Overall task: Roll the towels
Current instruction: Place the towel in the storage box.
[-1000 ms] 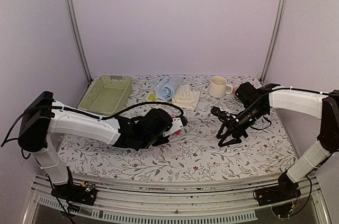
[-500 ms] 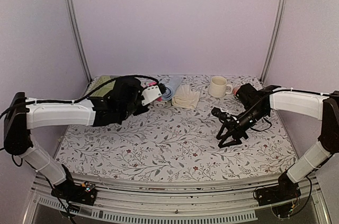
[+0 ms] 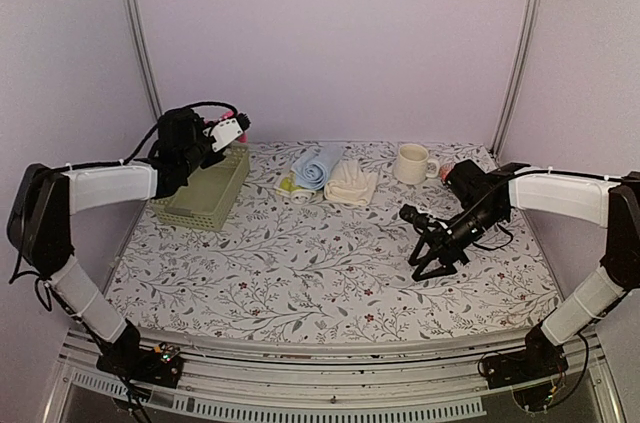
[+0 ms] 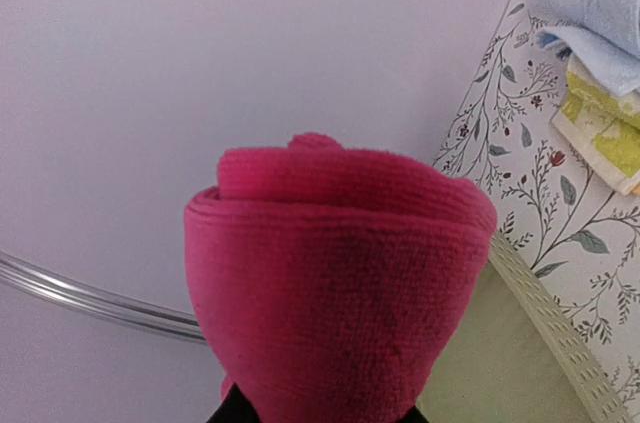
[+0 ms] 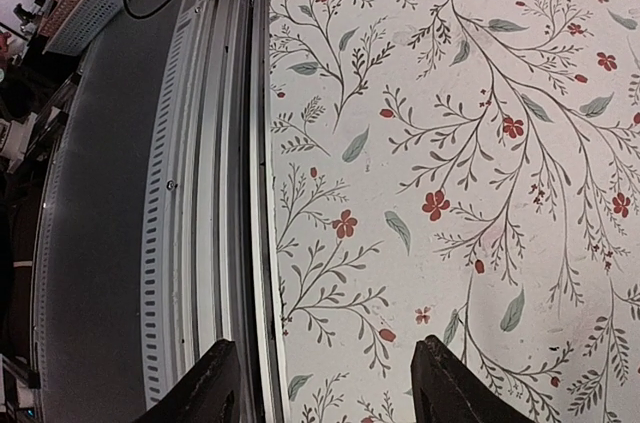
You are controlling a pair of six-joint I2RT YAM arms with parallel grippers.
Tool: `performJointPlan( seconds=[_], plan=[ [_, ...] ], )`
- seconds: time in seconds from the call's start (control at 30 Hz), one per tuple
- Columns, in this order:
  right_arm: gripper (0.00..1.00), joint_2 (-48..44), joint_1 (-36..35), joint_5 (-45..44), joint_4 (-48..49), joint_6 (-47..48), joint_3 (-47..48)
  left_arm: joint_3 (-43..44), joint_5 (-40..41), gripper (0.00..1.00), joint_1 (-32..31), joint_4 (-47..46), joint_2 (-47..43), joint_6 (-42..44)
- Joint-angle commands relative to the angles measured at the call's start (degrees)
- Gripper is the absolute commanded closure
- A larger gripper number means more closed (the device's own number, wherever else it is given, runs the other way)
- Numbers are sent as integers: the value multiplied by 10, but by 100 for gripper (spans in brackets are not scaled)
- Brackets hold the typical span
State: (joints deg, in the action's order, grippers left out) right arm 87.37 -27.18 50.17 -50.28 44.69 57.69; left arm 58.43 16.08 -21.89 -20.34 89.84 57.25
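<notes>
The left tool (image 3: 225,130) squeezes the rolled pink towel (image 4: 340,273) high over the basket (image 3: 190,215). If the grip slips, the roll may fall and come undone. The right tool (image 3: 432,261) is spread wide with nothing in it, low over the surface (image 3: 300,273). I count 4 towels: the pink one, 1 blue towel (image 3: 318,165), 1 cream towel (image 3: 350,183) and 1 yellow-green towel (image 3: 290,184). There is also 1 basket and 1 mug (image 3: 410,163).

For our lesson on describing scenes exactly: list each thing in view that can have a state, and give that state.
Pink towel: rolled, held aloft near the basket.
Light blue towel: looks rolled.
Cream towel: loosely bundled.
Yellow-green towel: folded flat, partly under the light blue one.
Basket: upright, visible part empty.
Mug: upright.
Left gripper: fingers shut on the pink towel.
Right gripper: fingers open, empty.
</notes>
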Motion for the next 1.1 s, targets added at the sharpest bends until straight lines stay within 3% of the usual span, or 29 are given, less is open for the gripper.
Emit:
performJointPlan(
  seconds=[0.0,0.2,0.37,0.8,1.07],
  plan=[
    [39,-4,6,17,6,-1,-8,47,-97,100,69,-69,67,28],
    [39,28,9,20,2,-1,-6,121,-190,100,141,-91,180,30],
    [39,54,11,17,1,-2,-5,183,-234,100,160,-84,272,53],
    [39,105,18,23,-12,7,10,193,-250,100,178,-116,365,72],
    [39,131,19,34,-19,8,9,276,-312,98,209,-76,437,97]
  ],
)
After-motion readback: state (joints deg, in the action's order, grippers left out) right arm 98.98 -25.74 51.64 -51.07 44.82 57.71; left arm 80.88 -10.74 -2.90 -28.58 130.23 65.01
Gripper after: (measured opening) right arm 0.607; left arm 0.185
